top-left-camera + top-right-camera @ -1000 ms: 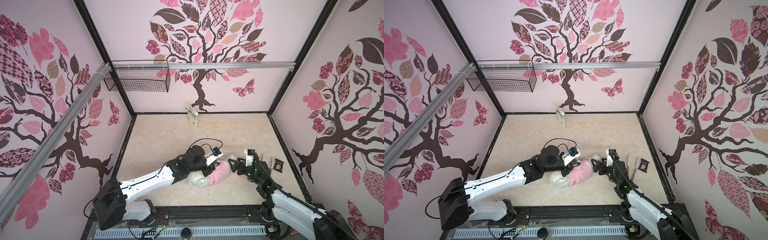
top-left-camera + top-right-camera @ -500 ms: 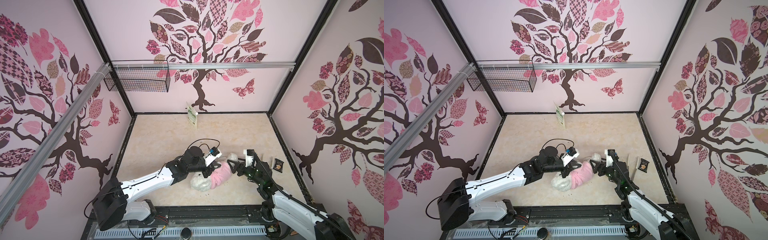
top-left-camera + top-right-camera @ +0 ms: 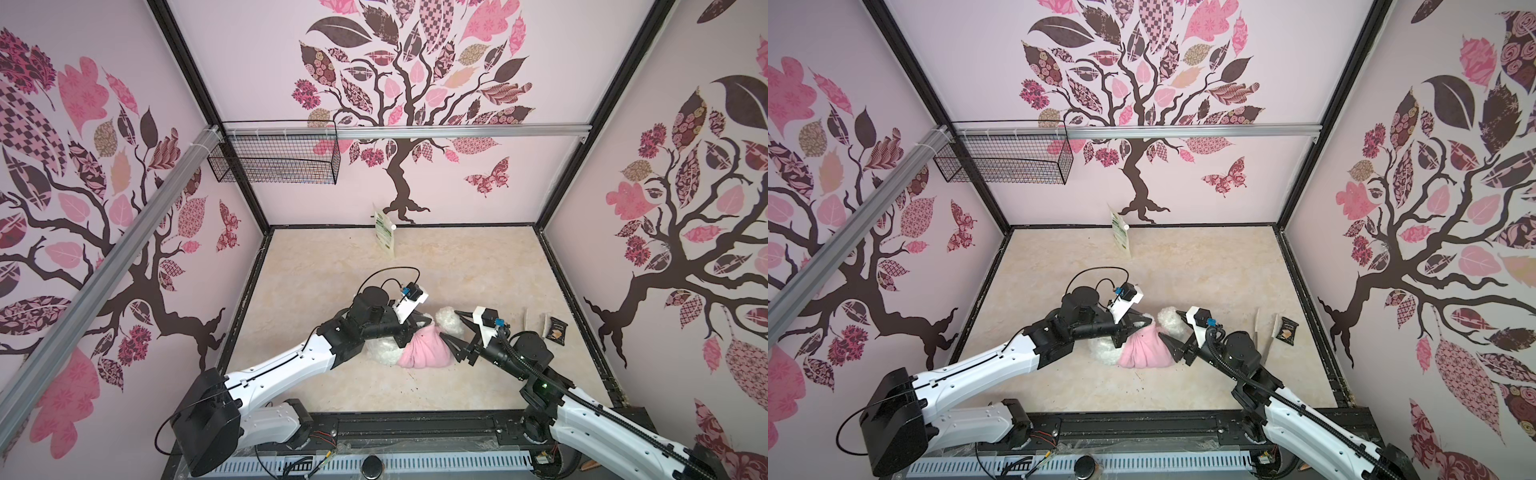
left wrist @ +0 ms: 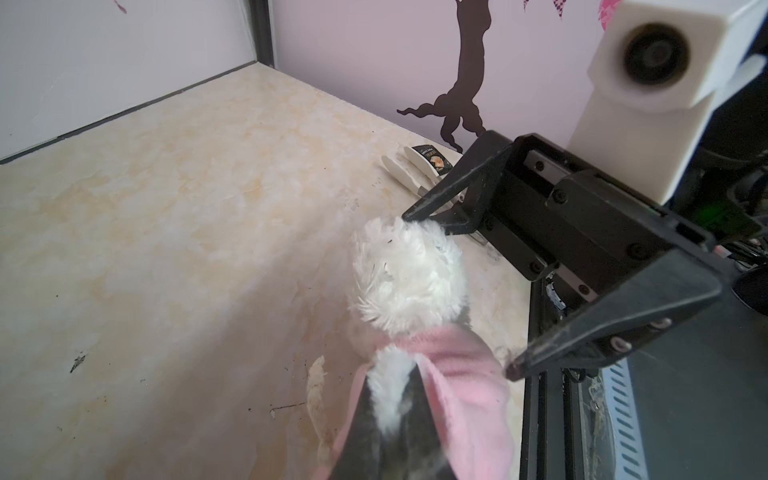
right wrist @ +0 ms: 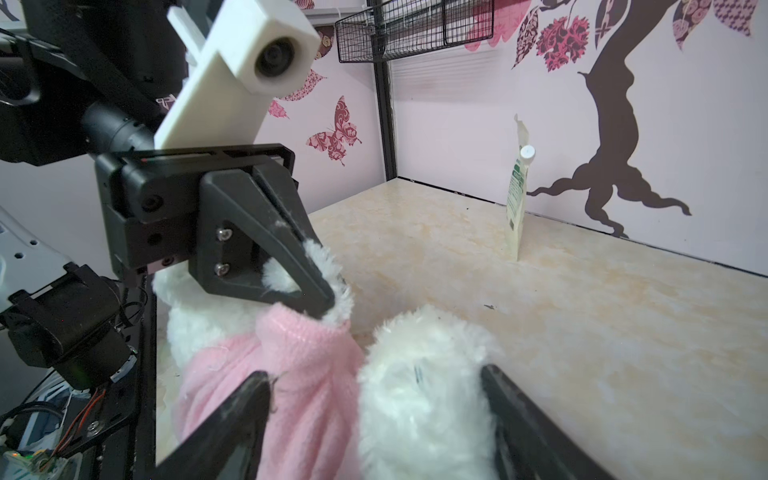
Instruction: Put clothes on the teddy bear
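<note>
In both top views the teddy bear lies mid-bench in its pink top. Left wrist: my left tool pinches its white fur. Right wrist: my right tool stands wide around a fluffy limb.

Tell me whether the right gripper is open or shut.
Open: the right gripper has its jaws spread wide either side of the teddy bear's white limb, not clamped.

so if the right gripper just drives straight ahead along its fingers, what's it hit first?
Most likely the white fluffy teddy bear's limb: it already sits between the right gripper's open jaws, beside the pink fleece top. Just beyond is the left gripper, shut on fur.
</note>
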Action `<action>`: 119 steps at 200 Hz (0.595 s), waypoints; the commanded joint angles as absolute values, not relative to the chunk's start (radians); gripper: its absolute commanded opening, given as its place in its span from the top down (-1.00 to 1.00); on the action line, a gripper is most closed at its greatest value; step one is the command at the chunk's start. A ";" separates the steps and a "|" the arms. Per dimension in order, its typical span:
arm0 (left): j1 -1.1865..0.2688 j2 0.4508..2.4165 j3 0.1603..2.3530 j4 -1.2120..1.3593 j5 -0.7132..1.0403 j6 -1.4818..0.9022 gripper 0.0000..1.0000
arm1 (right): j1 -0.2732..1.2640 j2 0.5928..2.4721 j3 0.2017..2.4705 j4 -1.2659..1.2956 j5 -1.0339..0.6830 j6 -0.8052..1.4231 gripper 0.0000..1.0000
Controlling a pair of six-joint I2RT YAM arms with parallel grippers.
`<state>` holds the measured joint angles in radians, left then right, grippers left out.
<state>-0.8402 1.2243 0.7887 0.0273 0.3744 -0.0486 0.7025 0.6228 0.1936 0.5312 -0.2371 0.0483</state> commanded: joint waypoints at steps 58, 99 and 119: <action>-0.836 1.212 0.793 0.102 0.409 -0.090 1.00 | 0.791 0.816 0.280 0.564 -0.263 -0.005 -0.72; -0.836 1.212 0.786 0.136 0.428 -0.127 1.00 | 0.808 0.966 0.303 0.650 -0.287 0.000 -0.66; -0.836 1.206 0.784 0.134 0.427 -0.131 1.00 | 0.808 0.974 0.289 0.677 -0.240 0.017 -0.65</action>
<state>-0.8391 1.2243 0.7887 0.0151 0.4084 -0.1085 0.7956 0.9588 0.2760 0.6369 -0.2466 0.0002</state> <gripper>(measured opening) 0.065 0.826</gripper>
